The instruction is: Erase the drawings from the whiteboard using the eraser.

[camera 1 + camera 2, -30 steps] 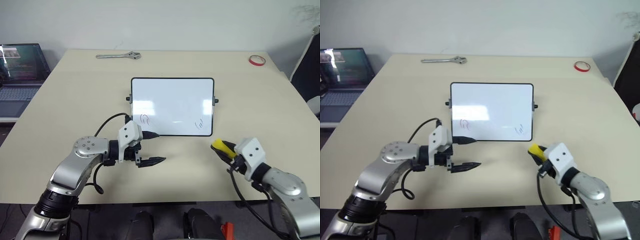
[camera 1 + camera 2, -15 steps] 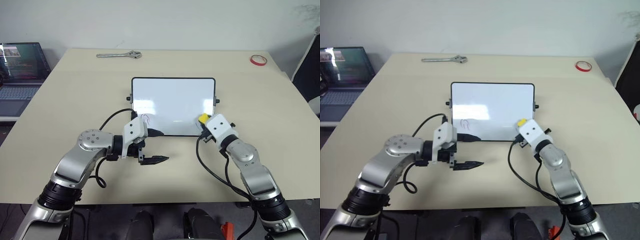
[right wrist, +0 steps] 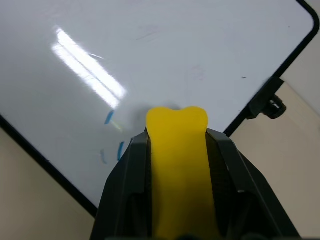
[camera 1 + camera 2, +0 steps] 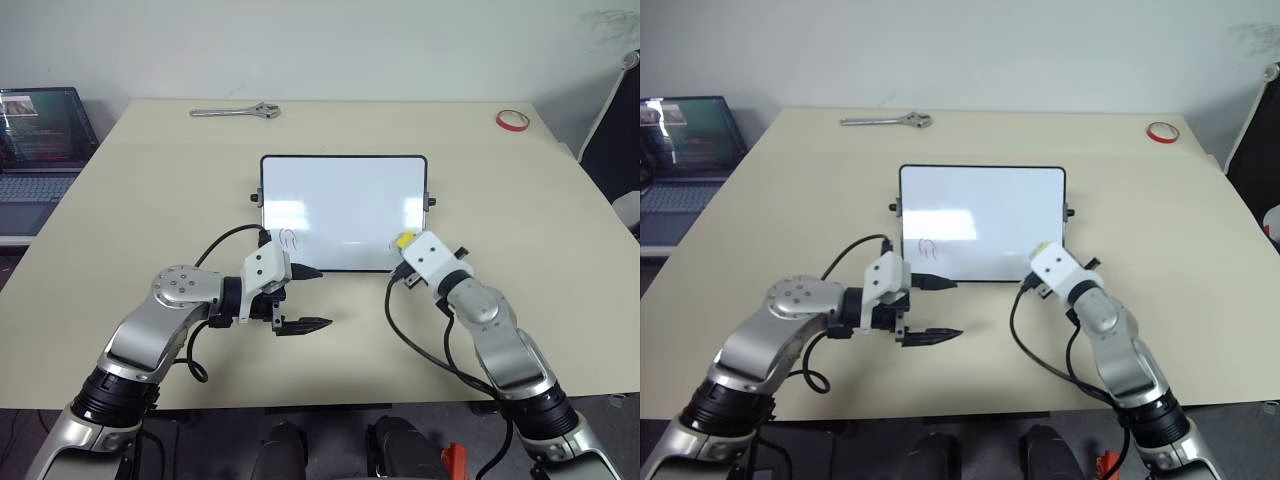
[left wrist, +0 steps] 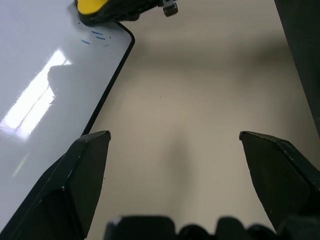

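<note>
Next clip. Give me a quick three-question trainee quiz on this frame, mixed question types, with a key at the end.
1. True or false: the right end effector is shut on the eraser.
2. Multiple choice: the eraser is over which part of the whiteboard? A) the far left corner, B) the near right corner, C) the middle.
3. Fill in: the left end effector sits by the board's near left corner, beside a red scribble, with its fingers ____.

Key:
1. True
2. B
3. open, holding nothing
</note>
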Robot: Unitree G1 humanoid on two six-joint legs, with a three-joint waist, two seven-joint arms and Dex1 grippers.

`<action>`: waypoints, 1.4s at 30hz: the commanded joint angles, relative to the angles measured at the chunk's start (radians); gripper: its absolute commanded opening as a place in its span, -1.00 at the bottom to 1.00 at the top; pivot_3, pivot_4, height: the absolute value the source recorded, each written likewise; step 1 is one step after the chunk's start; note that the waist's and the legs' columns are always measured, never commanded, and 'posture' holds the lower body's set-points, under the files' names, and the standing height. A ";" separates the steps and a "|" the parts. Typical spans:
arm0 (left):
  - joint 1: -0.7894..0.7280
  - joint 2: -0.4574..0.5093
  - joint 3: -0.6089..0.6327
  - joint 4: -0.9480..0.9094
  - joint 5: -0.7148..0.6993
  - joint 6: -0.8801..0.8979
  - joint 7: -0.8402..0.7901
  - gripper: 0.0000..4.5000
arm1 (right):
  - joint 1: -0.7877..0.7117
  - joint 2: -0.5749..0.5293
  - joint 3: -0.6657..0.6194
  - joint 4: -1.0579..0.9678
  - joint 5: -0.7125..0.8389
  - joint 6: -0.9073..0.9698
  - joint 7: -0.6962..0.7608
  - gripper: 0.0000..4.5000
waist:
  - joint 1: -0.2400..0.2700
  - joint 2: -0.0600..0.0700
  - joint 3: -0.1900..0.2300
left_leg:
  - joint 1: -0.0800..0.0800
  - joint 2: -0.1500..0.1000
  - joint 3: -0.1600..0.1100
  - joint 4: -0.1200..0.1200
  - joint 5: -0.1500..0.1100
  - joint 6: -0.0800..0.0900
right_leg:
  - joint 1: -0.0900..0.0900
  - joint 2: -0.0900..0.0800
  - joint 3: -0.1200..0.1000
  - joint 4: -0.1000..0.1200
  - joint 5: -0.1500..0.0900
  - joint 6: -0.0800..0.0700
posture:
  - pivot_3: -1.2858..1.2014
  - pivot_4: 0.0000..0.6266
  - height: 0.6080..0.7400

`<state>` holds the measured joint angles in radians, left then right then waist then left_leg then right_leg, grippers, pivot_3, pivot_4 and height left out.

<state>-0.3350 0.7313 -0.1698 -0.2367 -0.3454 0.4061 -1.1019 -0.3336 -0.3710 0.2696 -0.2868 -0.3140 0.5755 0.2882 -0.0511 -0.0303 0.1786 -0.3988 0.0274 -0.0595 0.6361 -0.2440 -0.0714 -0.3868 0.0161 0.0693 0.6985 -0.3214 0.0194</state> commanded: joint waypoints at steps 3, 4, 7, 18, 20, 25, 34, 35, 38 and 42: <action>0.006 -0.002 0.016 -0.015 0.004 -0.025 0.002 1.00 | 0.023 -0.013 0.068 -0.024 0.016 0.014 0.106 -0.50 | -0.002 0.000 0.000 | 0.001 0.000 0.000 0.000 0.000 0.000 | 0.001 0.000 0.000 0.000 0.000 0.000 | 0.03 -0.52 1.00; 0.006 -0.002 0.017 -0.015 0.006 -0.025 0.004 1.00 | 0.025 -0.015 0.082 -0.032 0.017 0.015 0.125 -0.50 | -0.003 0.000 0.000 | 0.001 0.000 0.000 0.001 0.000 0.000 | 0.001 0.000 0.000 0.000 0.000 0.000 | 0.03 -0.52 1.00; 0.008 -0.002 0.018 -0.017 0.008 -0.025 0.005 1.00 | 0.025 -0.013 0.094 -0.040 0.007 0.019 0.136 -0.50 | -0.004 0.000 0.000 | 0.001 0.000 0.000 0.002 0.000 0.000 | 0.001 0.000 0.000 0.001 0.000 0.000 | 0.03 -0.52 1.00; 0.012 -0.002 0.025 -0.022 0.013 -0.023 0.017 1.00 | -0.078 0.007 0.069 0.115 -0.044 -0.004 0.069 -0.50 | -0.002 -0.001 -0.001 | 0.000 0.000 -0.001 0.007 0.000 0.000 | 0.001 0.000 0.000 0.005 0.000 0.000 | 0.03 -0.52 1.00; 0.014 0.000 0.028 -0.021 0.012 -0.024 0.019 1.00 | -0.055 -0.006 0.091 0.088 -0.036 0.014 0.123 -0.50 | -0.002 -0.001 -0.001 | 0.001 0.000 -0.001 0.007 0.000 0.000 | 0.002 0.000 0.000 0.005 0.000 0.000 | 0.03 -0.52 1.00; 0.025 0.002 0.032 -0.012 0.015 -0.039 0.020 1.00 | -0.036 -0.018 0.086 0.055 -0.066 0.029 0.130 -0.50 | -0.005 -0.001 -0.001 | 0.003 0.000 -0.001 0.008 0.000 0.000 | 0.003 0.000 0.000 0.006 0.000 0.000 | 0.03 -0.52 1.00; 0.033 -0.001 0.026 0.021 0.021 -0.080 0.011 1.00 | -0.108 -0.015 0.039 0.112 -0.101 -0.022 0.044 -0.50 | -0.004 -0.001 -0.001 | 0.003 0.000 -0.001 0.008 0.000 0.000 | 0.003 0.000 0.000 0.008 0.000 0.000 | 0.03 -0.52 1.00; 0.034 -0.001 0.026 0.022 0.020 -0.083 0.011 1.00 | -0.095 -0.021 0.054 0.102 -0.098 -0.018 0.069 -0.50 | -0.005 -0.001 -0.001 | 0.003 0.000 -0.001 0.008 0.000 0.000 | 0.003 0.000 0.000 0.007 0.000 0.000 | 0.03 -0.52 1.00; 0.039 -0.001 0.025 0.027 0.021 -0.092 0.012 1.00 | -0.054 -0.057 0.113 0.056 -0.097 0.005 0.169 -0.50 | -0.006 -0.001 -0.001 | 0.003 0.000 -0.001 0.008 0.000 0.000 | 0.003 0.000 0.000 0.007 0.000 0.000 | 0.03 -0.52 1.00; 0.044 0.000 0.026 0.026 0.020 -0.094 0.014 1.00 | -0.040 -0.081 0.134 0.030 -0.116 0.017 0.212 -0.50 | -0.006 -0.001 -0.001 | 0.003 0.000 -0.001 0.008 0.000 0.000 | 0.003 0.000 0.000 0.007 0.000 0.000 | 0.03 -0.52 1.00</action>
<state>-0.2883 0.7270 -0.1659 -0.1958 -0.3274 0.3328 -1.0835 -0.3749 -0.4365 0.4058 -0.2577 -0.4119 0.5643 0.4823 -0.0576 -0.0317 0.1775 -0.3956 0.0274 -0.0605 0.6447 -0.2439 -0.0710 -0.3841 0.0162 0.0693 0.7057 -0.3210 0.0192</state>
